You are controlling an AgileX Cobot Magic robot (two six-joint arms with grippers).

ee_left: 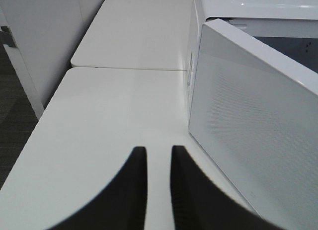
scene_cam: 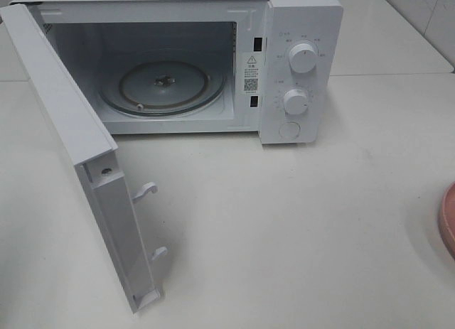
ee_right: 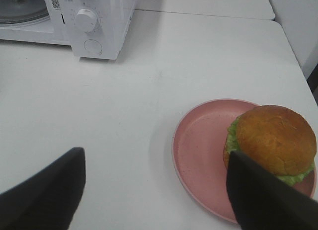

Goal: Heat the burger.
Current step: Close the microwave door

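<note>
The burger (ee_right: pixel 276 138), with a golden-brown bun and green lettuce, sits on the far side of a pink plate (ee_right: pixel 198 145) on the white table. My right gripper (ee_right: pixel 156 190) is open and empty and hovers above the table beside the plate. One of its fingers (ee_right: pixel 268 200) stands in front of the burger's near edge. The white microwave (scene_cam: pixel 298 66) stands with its door (scene_cam: pixel 78 151) swung wide open and its glass turntable (scene_cam: pixel 163 87) bare. My left gripper (ee_left: pixel 159 190) is empty, with its jaws almost together, beside the outer face of the door (ee_left: pixel 248 130). Neither gripper shows in the high view.
Only the plate's rim (scene_cam: pixel 448 222) shows at the right edge of the high view. The microwave's two knobs (scene_cam: pixel 303 57) are on its right panel. The open door juts out towards the front, slanting to the right. The table's left edge (ee_left: pixel 35 135) drops to dark floor.
</note>
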